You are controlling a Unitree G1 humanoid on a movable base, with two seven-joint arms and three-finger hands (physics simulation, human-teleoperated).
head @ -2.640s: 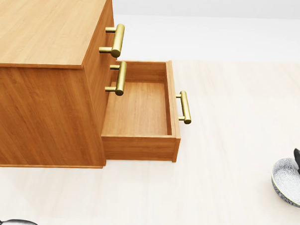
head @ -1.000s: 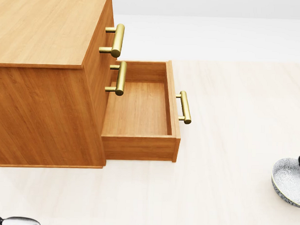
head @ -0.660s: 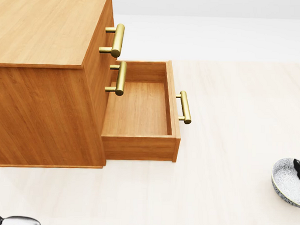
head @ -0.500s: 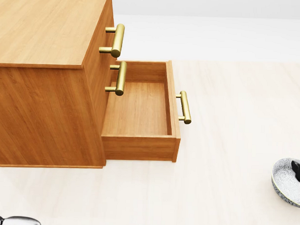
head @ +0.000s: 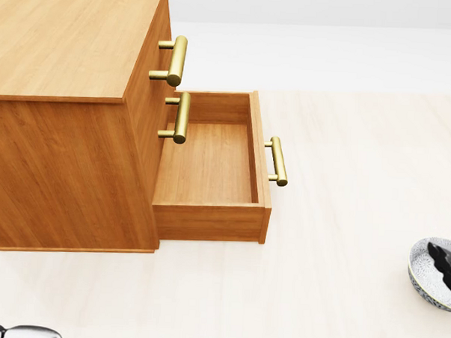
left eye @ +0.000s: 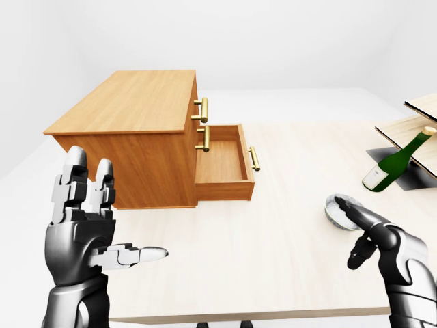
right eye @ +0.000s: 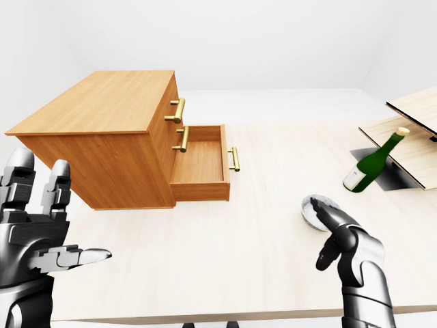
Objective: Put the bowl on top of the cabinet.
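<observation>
The pale table (left eye: pixel 293 157) spreads under both hands. The wooden cabinet (left eye: pixel 130 102) stands up and to the left of the right hand (left eye: pixel 381 239), well apart from it, with its lowest drawer (left eye: pixel 220 164) pulled out toward that hand. The left hand (left eye: pixel 78 236) is raised just below the cabinet in the left-eye view, spread wide with its fingers upright and its thumb pointing right, holding nothing. The right hand is partly open, its fingers stretched up-left and its thumb curled down apart from them. A green bottle (left eye: pixel 392 162) leans above this hand. The patterned bowl (head: pixel 429 277) sits on the table at the right hand's fingertips, which seem to reach over its rim, though contact is unclear
</observation>
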